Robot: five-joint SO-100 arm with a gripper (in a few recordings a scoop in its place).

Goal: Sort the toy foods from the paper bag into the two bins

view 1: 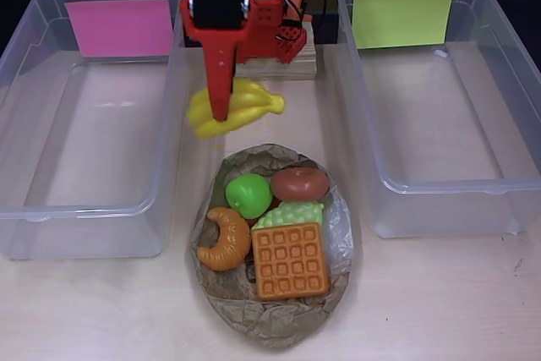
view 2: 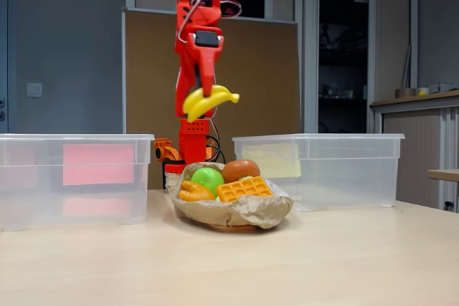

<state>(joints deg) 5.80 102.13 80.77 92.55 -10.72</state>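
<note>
Both bins look bare from up here: the pink-sheet bin [view 1: 84, 124] at nine o'clock of the paper bag [view 1: 270, 306] and the yellow-green-sheet bin [view 1: 448, 107] out at two o'clock hold no toys that I can see, so I judge we're right at the start of the sort. I've got the bananas [view 1: 232, 109] up in the air at twelve o'clock of the bag, and the fixed view shows them hanging well above the table. The claw [view 1: 220, 112] is clamped onto the bunch, fingers nearly together with the yellow fruit sticking out either side. Left in the bag: green apple [view 1: 248, 194], donut [view 1: 299, 183], grapes [view 1: 292, 213], croissant [view 1: 225, 238], waffle [view 1: 290, 259], and a dark piece peeking under the waffle that I can't identify. So one piece in hand, none delivered, at least five waiting.
</note>
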